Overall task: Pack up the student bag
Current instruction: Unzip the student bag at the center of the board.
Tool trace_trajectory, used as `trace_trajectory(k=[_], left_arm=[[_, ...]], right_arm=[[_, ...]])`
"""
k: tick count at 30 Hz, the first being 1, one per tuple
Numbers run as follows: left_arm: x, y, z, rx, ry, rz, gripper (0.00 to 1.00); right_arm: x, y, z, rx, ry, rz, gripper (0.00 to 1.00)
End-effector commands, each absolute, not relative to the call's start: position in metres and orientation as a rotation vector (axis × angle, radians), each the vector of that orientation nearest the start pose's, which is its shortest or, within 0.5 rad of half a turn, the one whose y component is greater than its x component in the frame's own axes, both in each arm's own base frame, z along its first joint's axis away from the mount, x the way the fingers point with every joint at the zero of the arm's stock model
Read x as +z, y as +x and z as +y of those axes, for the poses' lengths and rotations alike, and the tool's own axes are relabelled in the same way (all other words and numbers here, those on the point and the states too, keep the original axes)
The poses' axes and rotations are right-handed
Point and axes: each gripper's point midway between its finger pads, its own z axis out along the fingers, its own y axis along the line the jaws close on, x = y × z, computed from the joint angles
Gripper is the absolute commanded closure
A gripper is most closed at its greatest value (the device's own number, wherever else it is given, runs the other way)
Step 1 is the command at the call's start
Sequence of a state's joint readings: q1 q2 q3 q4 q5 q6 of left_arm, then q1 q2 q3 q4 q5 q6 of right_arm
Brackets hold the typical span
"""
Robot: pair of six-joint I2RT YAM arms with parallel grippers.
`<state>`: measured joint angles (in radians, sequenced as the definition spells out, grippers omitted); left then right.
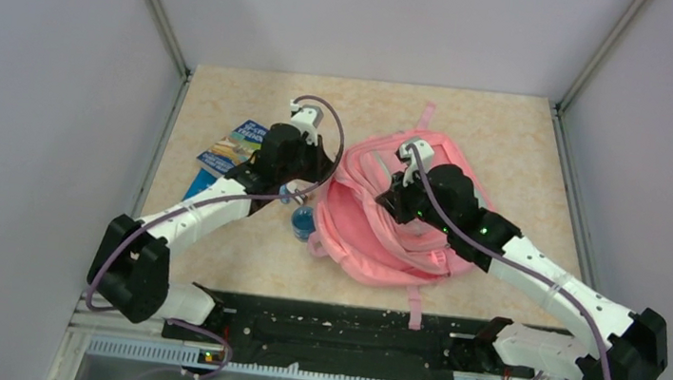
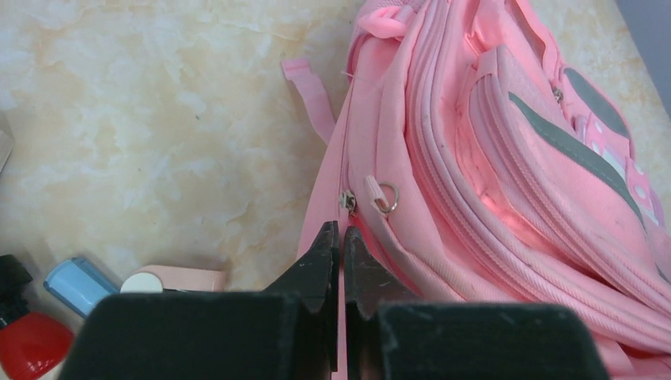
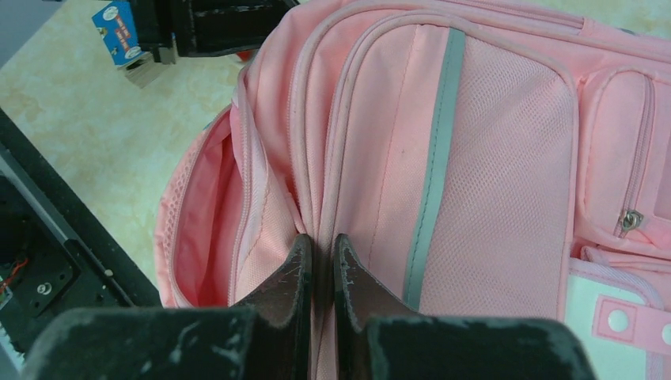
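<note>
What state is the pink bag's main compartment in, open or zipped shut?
Open: in the right wrist view the student bag gapes along its side, and its pink lining shows inside.

student bag partly beneath right arm; red object edge-cropped

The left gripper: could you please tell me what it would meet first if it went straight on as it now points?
Most likely the zip slider on the student bag, just ahead of the left gripper.

Overhead camera looks down; both wrist cameras closely share the student bag
</note>
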<state>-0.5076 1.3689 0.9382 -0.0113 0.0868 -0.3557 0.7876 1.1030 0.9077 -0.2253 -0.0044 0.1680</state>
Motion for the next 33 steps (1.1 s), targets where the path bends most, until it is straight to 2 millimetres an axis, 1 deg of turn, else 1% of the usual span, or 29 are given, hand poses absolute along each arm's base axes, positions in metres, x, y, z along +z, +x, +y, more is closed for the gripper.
trace_trajectory(k=[1,4,8,13,19,23,26,30,33], left_arm=[[0.201,0.377,-0.238,-0.672,0.133,1.888,1.0],[0.192,0.378,-0.244,-0.714,0.14,1.86,1.0],[0.187,0.38,-0.253,-0.757,0.176,1.823,1.0],[0.189,0.381,-0.272,-0.832,0.273,1.785,1.0],[0.197,0.387,-0.294,-0.928,0.383,1.726,1.0],[0.204,0.398,-0.306,-0.982,0.415,1.695,1.0],[0.205,0.403,-0.312,-1.009,0.438,1.674,1.0],[0.199,0.403,-0.324,-1.074,0.491,1.663,1.0],[0.193,0.402,-0.326,-1.086,0.494,1.665,1.0]], right_arm=[[0.276,0.242,0.282,0.787,-0.631,1.772,1.0],[0.28,0.239,0.283,0.804,-0.639,1.758,1.0],[0.293,0.237,0.284,0.83,-0.636,1.704,1.0],[0.31,0.224,0.287,0.888,-0.684,1.631,1.0],[0.322,0.215,0.284,0.904,-0.71,1.596,1.0],[0.325,0.214,0.281,0.895,-0.716,1.591,1.0],[0.325,0.211,0.28,0.895,-0.723,1.594,1.0],[0.322,0.207,0.28,0.909,-0.746,1.59,1.0],[0.318,0.208,0.278,0.893,-0.739,1.599,1.0]])
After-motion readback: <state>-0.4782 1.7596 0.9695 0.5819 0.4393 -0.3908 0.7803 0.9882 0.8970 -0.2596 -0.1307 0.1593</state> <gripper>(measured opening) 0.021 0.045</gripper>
